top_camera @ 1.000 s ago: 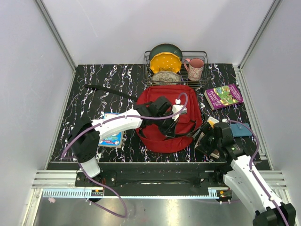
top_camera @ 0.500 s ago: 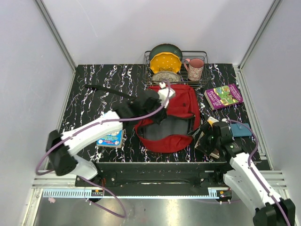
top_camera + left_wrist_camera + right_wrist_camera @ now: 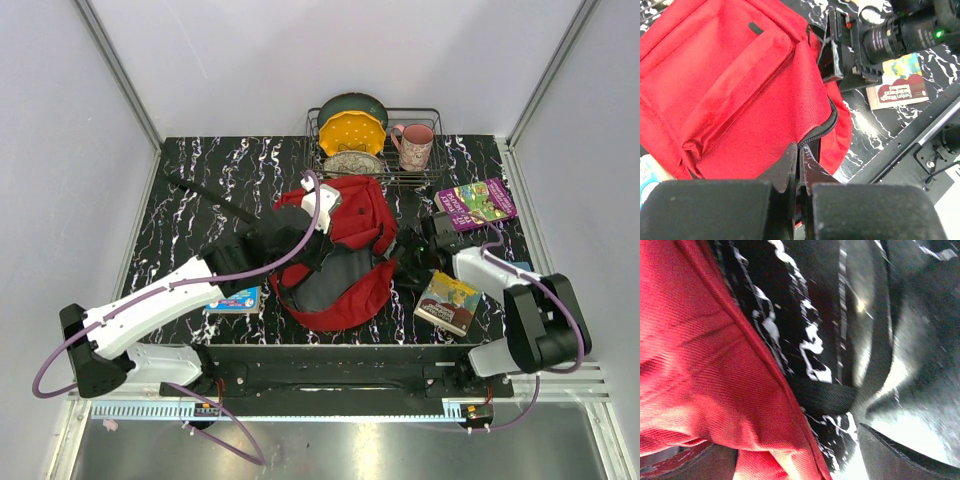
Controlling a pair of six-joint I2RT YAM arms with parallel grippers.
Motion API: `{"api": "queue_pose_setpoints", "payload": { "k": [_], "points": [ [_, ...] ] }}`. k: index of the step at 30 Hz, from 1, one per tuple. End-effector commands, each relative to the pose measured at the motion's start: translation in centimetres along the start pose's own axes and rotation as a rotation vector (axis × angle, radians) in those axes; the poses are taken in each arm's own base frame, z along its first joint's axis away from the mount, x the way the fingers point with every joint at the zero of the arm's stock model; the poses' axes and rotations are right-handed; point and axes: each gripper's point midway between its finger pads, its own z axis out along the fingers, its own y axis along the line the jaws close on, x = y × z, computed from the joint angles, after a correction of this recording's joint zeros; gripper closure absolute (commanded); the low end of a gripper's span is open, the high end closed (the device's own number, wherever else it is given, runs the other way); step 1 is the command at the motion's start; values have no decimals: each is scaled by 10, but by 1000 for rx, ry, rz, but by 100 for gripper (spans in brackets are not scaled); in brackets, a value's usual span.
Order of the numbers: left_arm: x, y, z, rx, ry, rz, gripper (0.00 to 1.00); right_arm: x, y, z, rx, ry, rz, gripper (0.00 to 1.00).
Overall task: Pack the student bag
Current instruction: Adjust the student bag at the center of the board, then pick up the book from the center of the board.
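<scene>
The student bag (image 3: 350,222) is a red backpack lying crumpled in the middle of the table, its dark grey lining (image 3: 335,280) showing at the open mouth. My left gripper (image 3: 312,252) is shut on the bag's zipper edge (image 3: 816,136), with red fabric running between the closed jaws (image 3: 800,159). My right gripper (image 3: 402,262) stands open at the bag's right side, low over the table. In the right wrist view the red fabric (image 3: 705,365) fills the left. One right finger (image 3: 910,455) shows at the lower right, beside a black strap end (image 3: 825,395).
A picture book (image 3: 450,301) lies front right, a purple book (image 3: 476,203) back right, and a blue book (image 3: 236,298) partly under my left arm. A wire dish rack (image 3: 430,120) with plates and a pink mug (image 3: 415,146) stands behind the bag. A black strap (image 3: 205,192) trails back left.
My left gripper stayed shut on the bag's edge and lifted it, moving slightly left and back, bunching the bag. My right arm swung from over the picture book to the bag's right side.
</scene>
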Motion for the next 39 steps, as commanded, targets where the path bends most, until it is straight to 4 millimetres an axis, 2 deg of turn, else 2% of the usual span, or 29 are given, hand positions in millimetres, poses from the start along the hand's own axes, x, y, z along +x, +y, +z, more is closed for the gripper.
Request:
{"api": "queue_pose_setpoints", "payload": {
  "k": [1,3,4,5,6,7,8,9,10,11,13,14,16,18,19,21,23,25,26,27,28,29,31,32,34,35,37,38,39],
  "points": [
    [-9,14,-1,-104,-68,-77,100,-37,56,-1,-131,-68,-131,1],
    [-3,23,2,-152,-64,-77,100,-40,53,-3,-111,-86,-137,1],
    [-2,25,3,-166,-62,-79,100,-43,52,-10,-95,-112,-144,2],
    [-2,26,3,-173,-61,-78,100,-51,43,-15,-45,-169,-149,1],
    [0,27,6,-173,-54,-77,100,-50,30,-21,12,-183,-147,1],
    [0,26,8,-166,-50,-72,100,-54,31,-37,19,-234,-161,0],
    [2,25,11,-166,-45,-71,100,-58,14,-48,100,-279,-159,0],
    [6,26,18,-170,-28,-69,100,-62,7,-57,135,-319,-157,0],
    [10,25,22,-166,-15,-66,100,-65,10,-77,121,-379,-160,0],
    [10,23,25,-157,-7,-67,100,-67,-8,-87,197,-420,-148,0],
    [19,18,38,-138,36,-64,100,-69,-14,-112,205,-502,-126,0],
    [22,16,44,-128,52,-61,95,-70,-31,-120,269,-535,-107,0],
    [19,4,47,-69,56,-63,75,-70,-41,-135,277,-581,-67,0],
    [12,-8,47,-11,44,-70,63,-67,-61,-139,325,-577,-18,0],
    [9,-10,46,1,36,-73,49,-66,-68,-142,339,-578,4,0],
    [-4,-19,40,46,5,-79,38,-62,-90,-143,385,-558,79,0],
    [-19,-29,35,97,-41,-86,30,-54,-86,-138,320,-512,133,0],
    [-29,-41,30,156,-62,-83,22,-52,-86,-142,281,-513,203,0],
    [-37,-46,28,173,-80,-79,15,-49,-88,-141,270,-509,222,0],
    [-45,-53,27,210,-106,-73,13,-50,-89,-144,258,-534,253,0],
    [-50,-56,28,219,-122,-73,11,-52,-92,-145,262,-551,273,0],
    [-58,-66,32,266,-143,-69,5,-51,-97,-145,276,-556,284,0],
    [-59,-83,39,353,-130,-40,3,-54,-102,-145,292,-559,310,0],
    [-61,-90,54,374,-129,-34,3,-54,-105,-145,296,-552,330,0],
    [-58,-105,67,442,-110,-29,3,-57,-107,-147,311,-564,341,0],
    [-55,-110,84,457,-93,-30,3,-61,-114,-155,351,-603,359,0],
    [-49,-120,99,490,-59,-41,3,-67,-122,-163,392,-649,365,0],
    [-45,-122,115,487,-35,-52,3,-69,-131,-168,424,-661,396,0],
    [-41,-129,120,511,-20,-56,3,-71,-135,-168,439,-655,410,0]
  ]
}}
